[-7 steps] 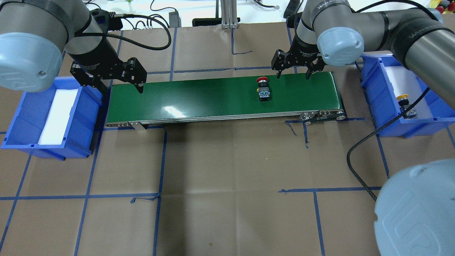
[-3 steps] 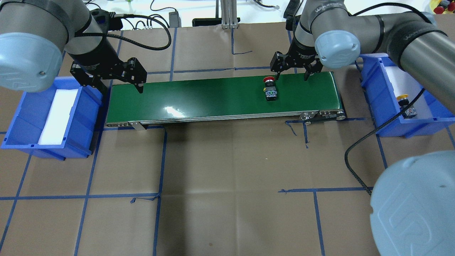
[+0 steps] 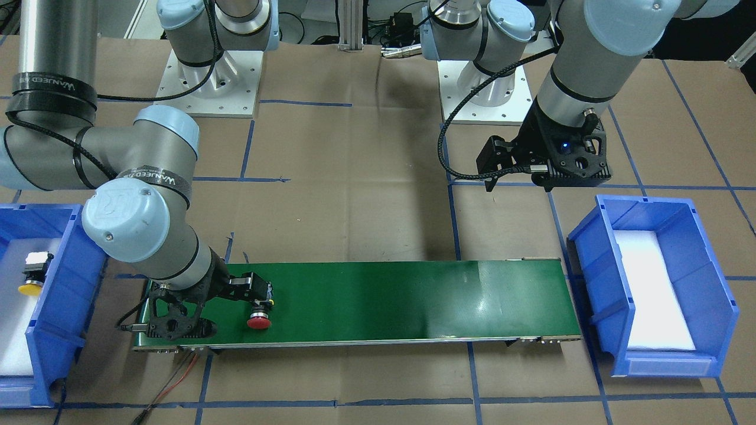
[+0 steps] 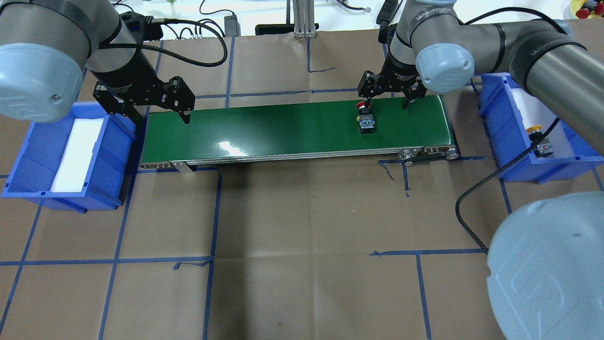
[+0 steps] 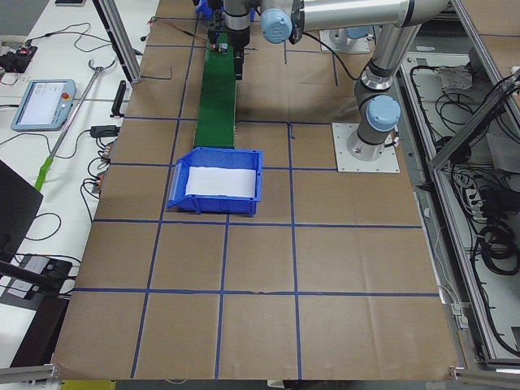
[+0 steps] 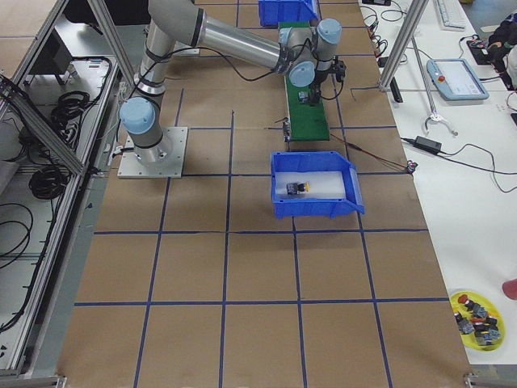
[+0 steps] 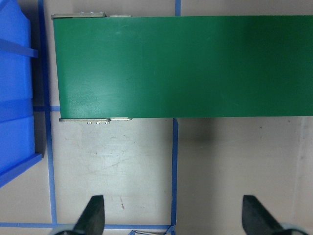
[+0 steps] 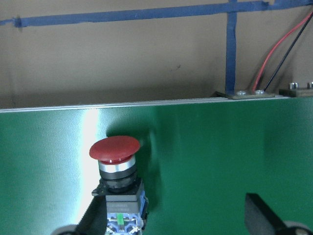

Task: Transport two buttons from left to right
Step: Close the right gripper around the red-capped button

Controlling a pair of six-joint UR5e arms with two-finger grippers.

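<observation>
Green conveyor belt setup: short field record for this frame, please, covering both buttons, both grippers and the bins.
red-capped push-button: lying on the green conveyor belt, near its right end
yellow-capped push-button: in the right blue plastic bin
right gripper: open, low over the belt, red-capped button beside one finger, not gripped
left gripper: open, holding nothing, at the belt's left end
left blue plastic bin: white foam pad inside
progress: one button delivered, one not yet
</observation>
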